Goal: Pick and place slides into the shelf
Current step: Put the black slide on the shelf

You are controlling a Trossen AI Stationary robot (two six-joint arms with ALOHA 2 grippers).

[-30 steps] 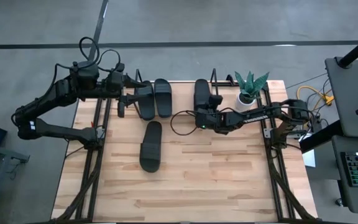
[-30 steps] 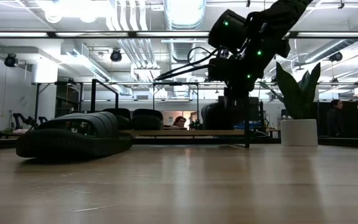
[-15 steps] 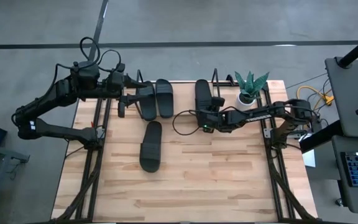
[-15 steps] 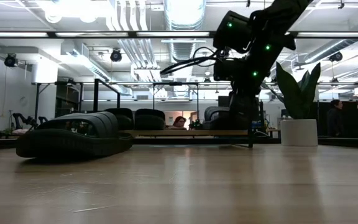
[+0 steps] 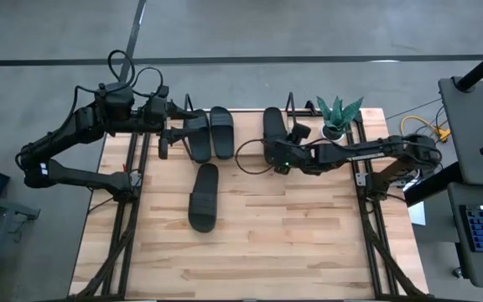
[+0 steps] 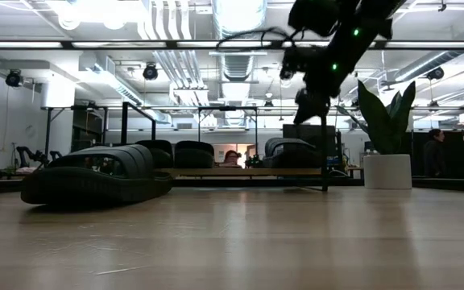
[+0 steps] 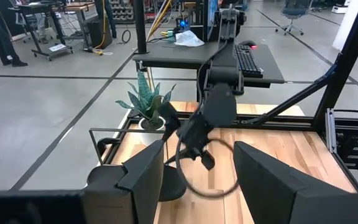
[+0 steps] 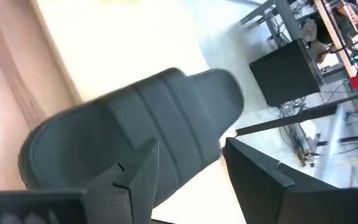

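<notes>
The shelf [image 5: 246,127] stands along the table's far edge, its wooden board [image 6: 240,171] low between black wire ends. Two black slides [image 5: 208,132] lie side by side on its left part. A third slide [image 5: 272,126] lies on its right part, also seen in the low view [image 6: 292,151] and the right wrist view [image 8: 142,124]. A fourth slide [image 5: 204,197] rests sole-down on the table in front of the shelf [image 6: 95,179]. My right gripper [image 8: 191,180] hangs open above the third slide [image 6: 312,97]. My left gripper [image 5: 177,126] stands open at the shelf's left end [image 7: 197,180], with nothing between its fingers.
A potted plant [image 5: 338,117] stands at the table's far right corner, just right of the shelf [image 6: 385,137]. Black frame rails [image 5: 132,210] run along both sides of the table. Bare wood [image 5: 292,226] fills the table's near half.
My right gripper has begun to open above the third slide, which still lies on the shelf's right part. The gripper has also risen a little. My left arm has kept still.
</notes>
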